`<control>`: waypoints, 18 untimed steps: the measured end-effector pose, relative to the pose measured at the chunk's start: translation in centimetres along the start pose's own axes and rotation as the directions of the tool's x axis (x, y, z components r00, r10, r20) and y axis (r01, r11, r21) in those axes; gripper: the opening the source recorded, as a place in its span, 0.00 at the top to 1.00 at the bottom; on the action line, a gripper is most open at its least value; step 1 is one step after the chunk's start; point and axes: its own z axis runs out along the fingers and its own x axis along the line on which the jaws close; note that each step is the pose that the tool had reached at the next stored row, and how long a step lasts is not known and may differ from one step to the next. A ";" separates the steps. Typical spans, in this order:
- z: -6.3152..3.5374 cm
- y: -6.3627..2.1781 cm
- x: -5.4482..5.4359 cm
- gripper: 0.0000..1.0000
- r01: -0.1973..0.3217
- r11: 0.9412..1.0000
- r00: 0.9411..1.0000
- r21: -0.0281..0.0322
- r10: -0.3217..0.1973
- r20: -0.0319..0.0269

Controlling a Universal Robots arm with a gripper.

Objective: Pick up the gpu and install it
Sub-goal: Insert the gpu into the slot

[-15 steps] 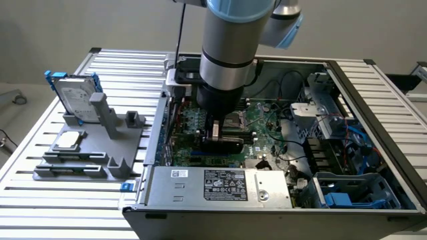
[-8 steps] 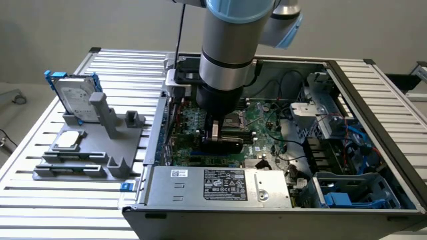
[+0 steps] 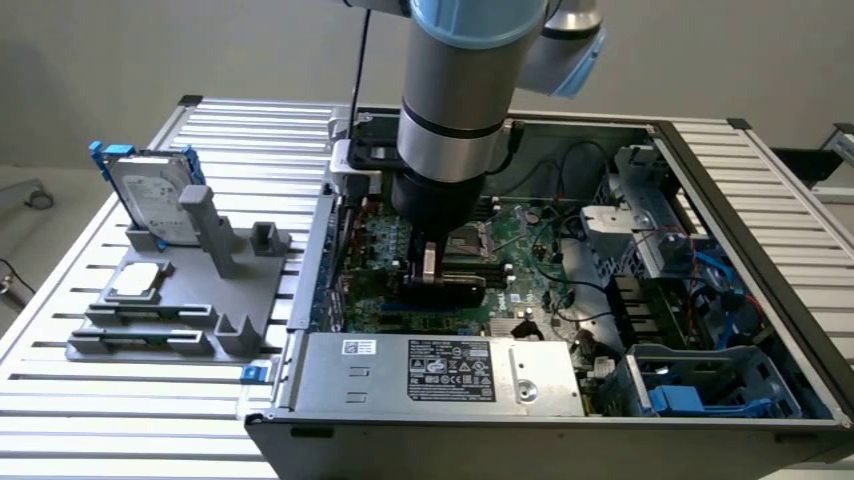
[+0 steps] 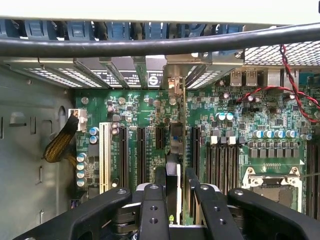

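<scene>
The gpu [image 4: 176, 145] stands edge-on over the green motherboard [image 4: 135, 107], in line with the black expansion slots [image 4: 141, 150]. Its silver end bracket [image 4: 175, 84] sits at the rear wall of the case. My gripper [image 4: 175, 172] is shut on the card's upper edge, one black finger on each face. In the exterior view the gripper [image 3: 438, 262] reaches down into the open computer case [image 3: 747, 250], and the gpu's black cover [image 3: 447, 292] shows just below it. Whether the card is pressed fully into its slot I cannot tell.
A silver hard drive in a blue frame [image 3: 150, 190] leans on a grey fixture [image 3: 187, 290] at the exterior view's left. The power supply [image 3: 441, 370] lies along the case's near long side in that view. Near the card are memory slots [image 4: 220, 165], a CPU socket [image 4: 272, 182], red wires [image 4: 285, 75] and a black cable [image 4: 150, 46].
</scene>
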 end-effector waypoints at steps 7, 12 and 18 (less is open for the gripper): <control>0.02 0.10 -0.1 0.73 0.000 1.000 1.000 -0.001 0.000 0.001; 0.03 0.13 -0.1 0.73 0.000 1.000 1.000 -0.002 0.000 0.001; 0.24 0.11 -0.1 0.73 0.000 1.000 1.000 -0.001 0.000 0.001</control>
